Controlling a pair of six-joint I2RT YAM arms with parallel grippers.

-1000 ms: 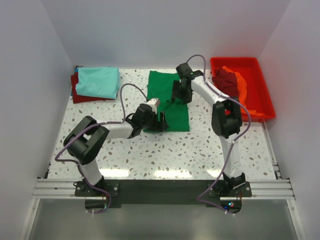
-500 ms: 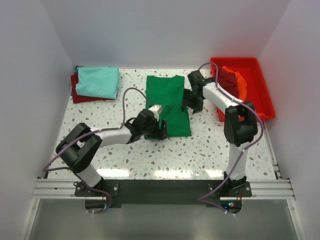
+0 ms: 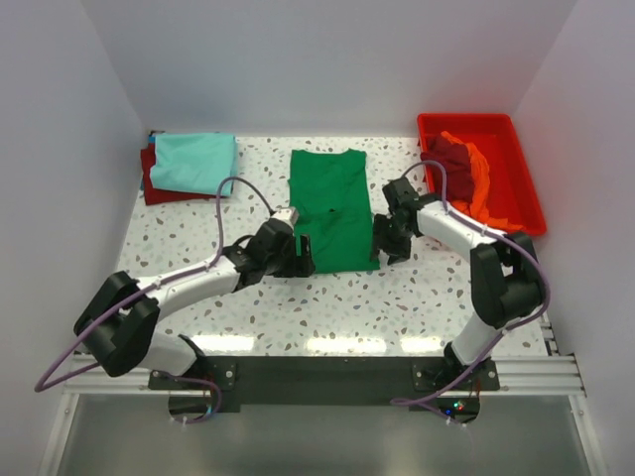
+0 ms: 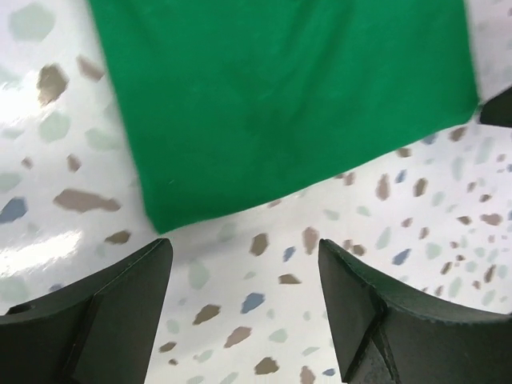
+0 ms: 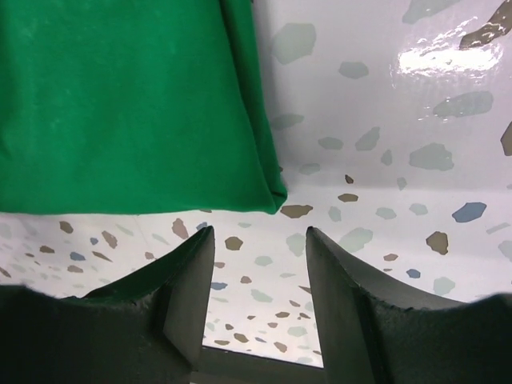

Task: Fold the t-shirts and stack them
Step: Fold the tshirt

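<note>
- The left gripper [image 4: 244, 250] hangs low over the counter [image 4: 416, 216]. Its two fingers are spread wide and only the speckled surface shows in the gap, so it holds nothing.
- Its fingertips are just on the near side of the near left corner of the green t-shirt [image 3: 330, 203], close to the hem but apart from it.
- The right gripper [image 5: 260, 240] is also opened, somewhat less wide, and it has hold of nothing. The near right corner of the green t-shirt lies just beyond its fingers and is not touched.
- The green t-shirt lies flat in the middle of the counter as a long folded rectangle. In the right wrist view its right edge shows a doubled layer.
- The two arms reach in from the left and from the right, one at each near corner of this shirt.
- At the far left, well apart, a teal t-shirt [image 3: 195, 162] lies folded on top of a dark red t-shirt [image 3: 151, 184].
- At the far right a red tray [image 3: 466, 121] contains a crumpled maroon t-shirt [image 3: 451, 159] and an orange t-shirt [image 3: 486, 183]. The right arm passes near the tray's near left corner.
</note>
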